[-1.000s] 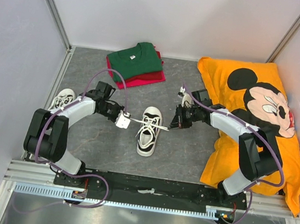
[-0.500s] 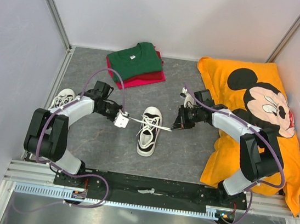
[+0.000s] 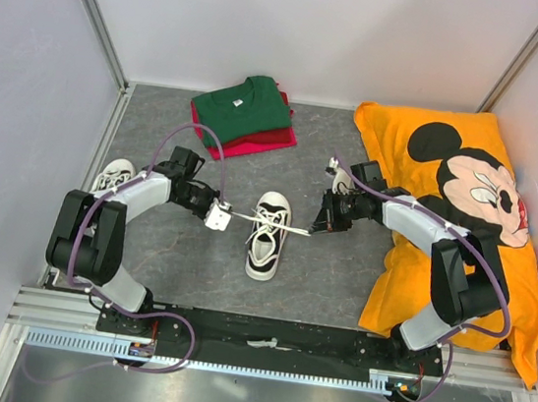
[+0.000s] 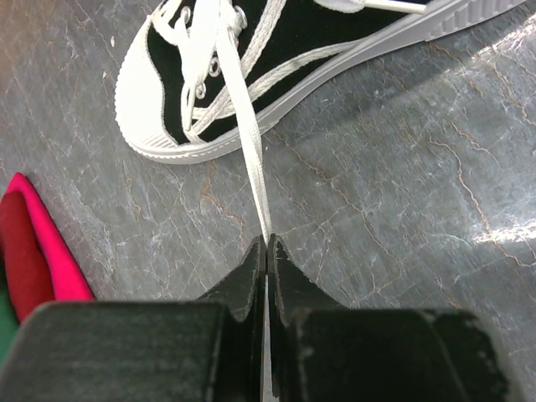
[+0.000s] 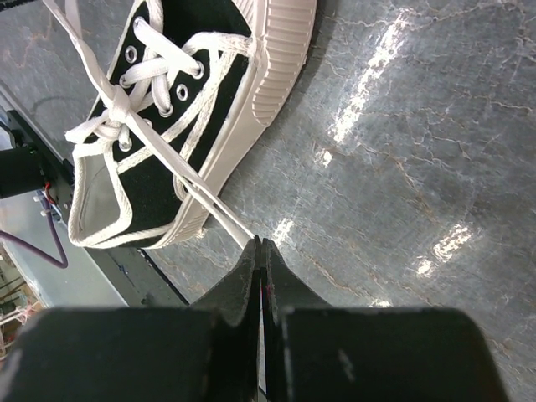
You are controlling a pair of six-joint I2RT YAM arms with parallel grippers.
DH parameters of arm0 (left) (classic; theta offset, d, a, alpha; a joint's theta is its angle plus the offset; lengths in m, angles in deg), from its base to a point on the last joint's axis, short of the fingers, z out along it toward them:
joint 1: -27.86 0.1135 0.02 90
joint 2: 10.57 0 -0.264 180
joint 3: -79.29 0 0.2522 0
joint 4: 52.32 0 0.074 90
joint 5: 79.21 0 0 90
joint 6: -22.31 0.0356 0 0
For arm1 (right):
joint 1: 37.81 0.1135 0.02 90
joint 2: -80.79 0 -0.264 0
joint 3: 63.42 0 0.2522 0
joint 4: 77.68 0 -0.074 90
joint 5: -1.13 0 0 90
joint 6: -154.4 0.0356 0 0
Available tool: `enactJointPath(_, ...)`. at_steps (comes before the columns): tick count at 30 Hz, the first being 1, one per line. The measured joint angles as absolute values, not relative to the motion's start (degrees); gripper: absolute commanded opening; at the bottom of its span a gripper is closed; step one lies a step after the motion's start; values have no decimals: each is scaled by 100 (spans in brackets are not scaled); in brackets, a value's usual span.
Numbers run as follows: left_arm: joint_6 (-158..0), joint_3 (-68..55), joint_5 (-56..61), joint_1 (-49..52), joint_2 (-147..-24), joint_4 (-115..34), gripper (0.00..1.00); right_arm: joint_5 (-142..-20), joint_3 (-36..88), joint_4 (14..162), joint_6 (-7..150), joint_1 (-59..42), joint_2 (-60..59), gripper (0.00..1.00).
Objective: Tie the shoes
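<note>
top external view: middle shoe (image 3: pixel 266 235) sits on the grey table (image 3: pixel 338 280) between the two arms, toe toward the far wall, heel toward the bases. second shoe (image 3: pixel 113 178) lies at the left edge of the table, partly behind the left arm.

left pincer (image 3: pixel 215 216) is clenched on the left bow loop (image 4: pixel 251 142). left wrist view shows the flat white lace running straight from the eyelets into the closed jaws. right pincer (image 3: pixel 317 225) is clenched on the right bow loop (image 5: pixel 209 209). two strands seem to run side by side into it. both laces stretch out sideways from the shoe and look taut.

progress (judgement): early to middle. right wrist view shows a knot (image 5: pixel 113 126) bunched at the top of the lacing, so the bow looks made and is being drawn tight. its loops are pulled out sideways. left to do: finish tightening the bow on this shoe, then all of the second shoe; its lace state is not readable from here.

shoe appearance: black canvas, ribbed white rubber toe, metal eyelets, laces crossed neatly up the front. upright on its sole, not tipped.

folded shirts (image 3: pixel 244 109) and the orange cloth (image 3: pixel 469 188) lie well apart from the work.
</note>
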State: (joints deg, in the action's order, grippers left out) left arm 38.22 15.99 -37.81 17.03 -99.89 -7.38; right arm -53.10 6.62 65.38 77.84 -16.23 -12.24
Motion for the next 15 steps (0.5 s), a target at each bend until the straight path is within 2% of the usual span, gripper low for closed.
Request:
enactJointPath(2,3855,1610,-3786,1701,-9982,-740,35,-5266,662,6553,7812,-1616,-1226,0)
enactJointPath(5,3894,1625,-3773,1703,-9927,-701,43,-5174,686,6562,7834,-1544,-1265,0)
enactJointPath(10,3879,1505,-3808,1701,-9805,-489,50,-5025,869,6567,7875,-1332,-1451,1)
enactJointPath(15,3645,1044,-3893,1539,-9794,-349,48,-4912,946,6556,7849,-1291,-1464,4)
